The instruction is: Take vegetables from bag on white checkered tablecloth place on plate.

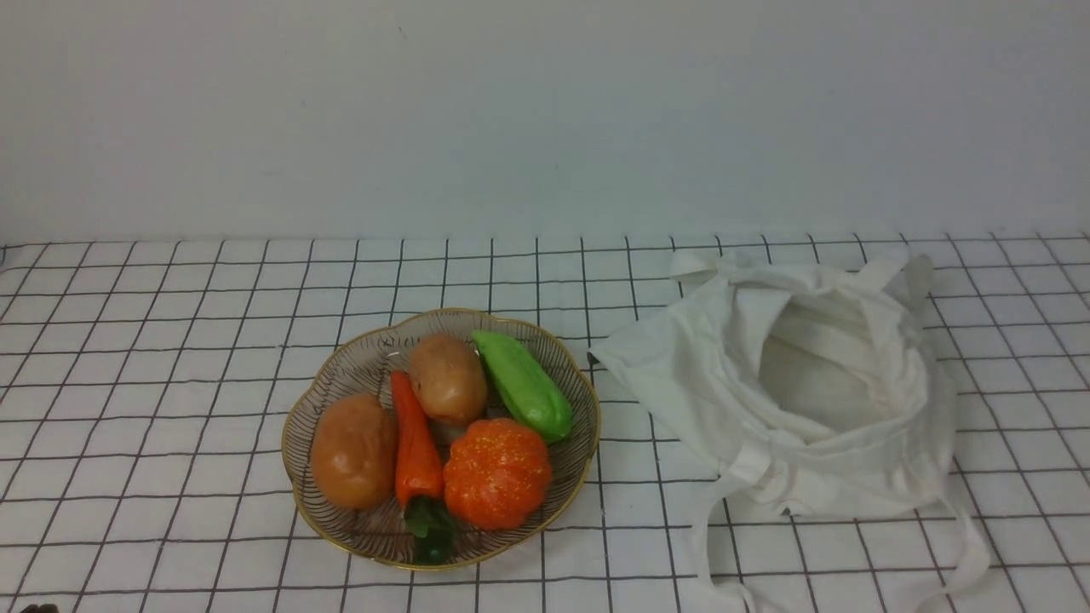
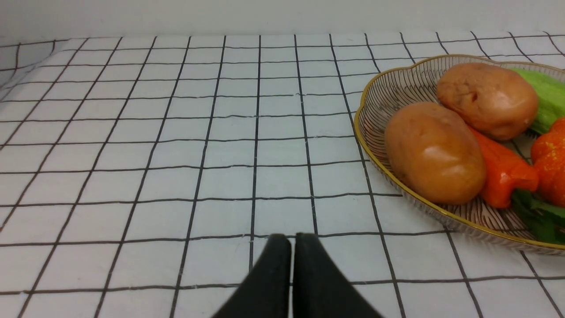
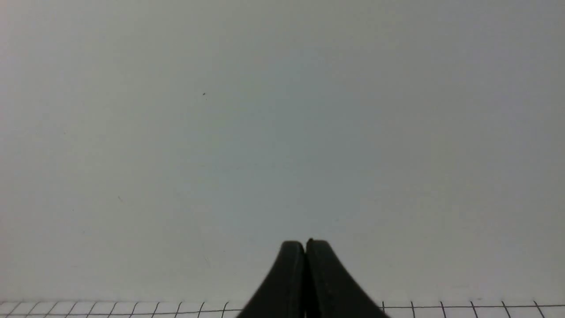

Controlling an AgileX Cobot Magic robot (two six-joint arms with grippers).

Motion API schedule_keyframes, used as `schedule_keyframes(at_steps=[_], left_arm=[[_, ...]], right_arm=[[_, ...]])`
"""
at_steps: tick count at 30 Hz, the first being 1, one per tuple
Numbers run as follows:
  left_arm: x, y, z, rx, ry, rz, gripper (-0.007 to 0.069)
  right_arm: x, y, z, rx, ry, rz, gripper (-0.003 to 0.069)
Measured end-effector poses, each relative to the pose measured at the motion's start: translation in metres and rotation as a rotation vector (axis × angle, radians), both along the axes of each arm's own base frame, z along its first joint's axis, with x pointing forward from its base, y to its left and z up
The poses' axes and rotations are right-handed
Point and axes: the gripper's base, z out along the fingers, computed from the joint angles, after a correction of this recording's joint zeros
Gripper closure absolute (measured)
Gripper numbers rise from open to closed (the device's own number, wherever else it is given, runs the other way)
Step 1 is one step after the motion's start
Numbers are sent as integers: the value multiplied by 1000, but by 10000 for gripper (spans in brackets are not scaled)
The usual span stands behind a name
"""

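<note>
The oval matte tan-brown potato (image 1: 448,378) lies flat in the shallow clear glass plate with the wavy gold rim (image 1: 358,362), on its far side. It is touched by the orange-red pepper (image 1: 415,447) and sits just beside the green ridged vegetable (image 1: 524,385). Its long axis runs roughly far-to-near, with the near end tilted slightly toward the robot's right.

The soft white cloth bag (image 1: 707,375) is slumped open to the right of the plate on the white checkered tablecloth (image 1: 153,358). Nothing can be made out inside it.

The left gripper (image 2: 291,240) is clenched on nothing, low over the tablecloth near the plate. The right gripper (image 3: 305,245) is likewise clenched and empty, aimed at the grey wall (image 3: 282,132).

Placement is judged done. The arms are best kept clear of the rim and the straps (image 1: 971,553), and the bag's folds should be checked.
</note>
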Motion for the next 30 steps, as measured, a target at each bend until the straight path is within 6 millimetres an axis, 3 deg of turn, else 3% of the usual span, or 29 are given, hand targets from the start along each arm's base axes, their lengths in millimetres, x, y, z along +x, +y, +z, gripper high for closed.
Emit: schedule_keyframes(at_steps=[5, 10, 30], left_arm=[[0, 0, 0, 0, 0, 0, 632], [0, 0, 0, 0, 0, 0, 632], [0, 0, 0, 0, 0, 0, 632]], right_arm=[[-28, -11, -31, 63, -108, 18, 670], [-36, -15, -52, 79, -136, 22, 670], [-31, -14, -62, 70, -69, 3, 670]])
